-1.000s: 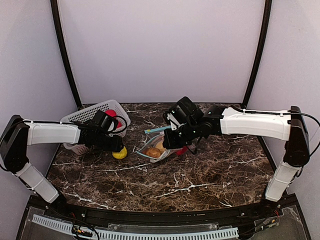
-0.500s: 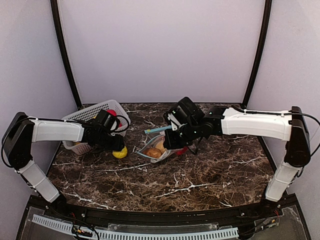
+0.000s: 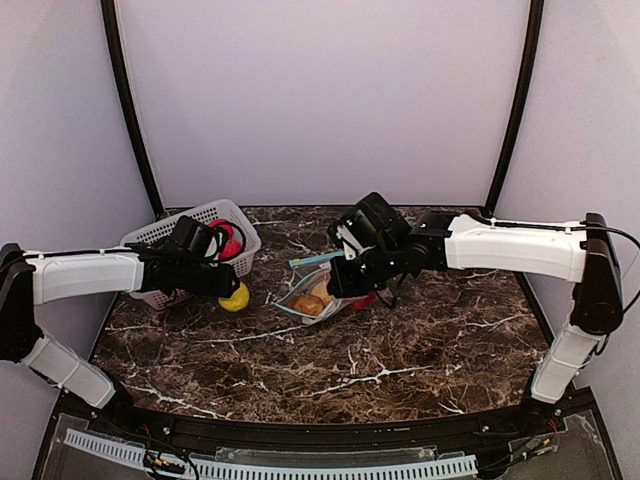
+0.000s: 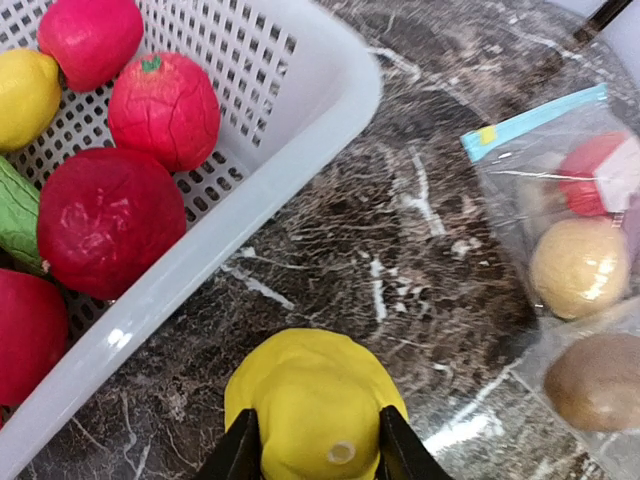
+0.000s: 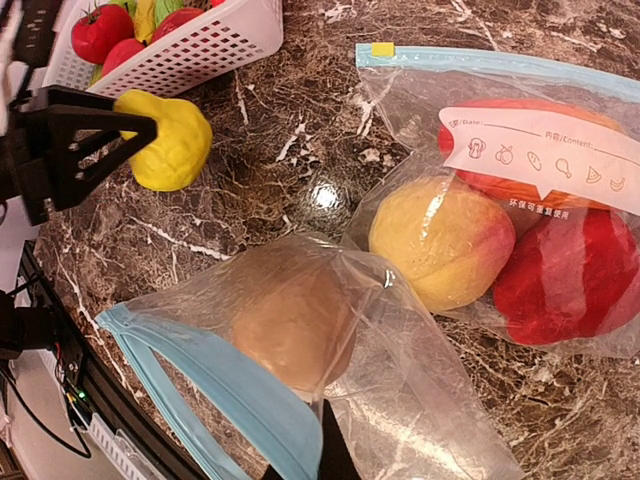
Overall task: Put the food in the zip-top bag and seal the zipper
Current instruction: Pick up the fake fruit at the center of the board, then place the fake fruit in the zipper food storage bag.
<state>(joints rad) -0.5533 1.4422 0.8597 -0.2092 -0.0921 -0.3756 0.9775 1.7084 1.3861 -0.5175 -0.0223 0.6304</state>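
My left gripper point(image 3: 222, 287) is shut on a yellow toy fruit point(image 3: 236, 297), low over the table just in front of the basket. The left wrist view shows the fruit point(image 4: 315, 400) between both black fingers point(image 4: 240, 455). The clear zip-top bag point(image 3: 312, 295) with a blue zipper strip lies mid-table, its mouth open toward the left. My right gripper point(image 3: 343, 278) is shut on the bag's mouth edge point(image 5: 240, 395) and holds it up. Inside the bag is a brown ball; a yellow-orange peach point(image 5: 445, 240) and red pieces point(image 5: 565, 285) are in a second zip-top bag behind it.
A white lattice basket point(image 3: 160, 236) stands at the back left. It holds several red fruits point(image 4: 110, 220), a yellow one point(image 4: 25, 95) and a green piece point(image 4: 15, 215). Its rim point(image 4: 250, 220) lies close behind the yellow fruit. Black frame posts rise at the back corners.
My left arm has drawn back to the left, carrying the yellow fruit slightly left and farther back, nearer the basket. The right gripper and bag have stayed put.
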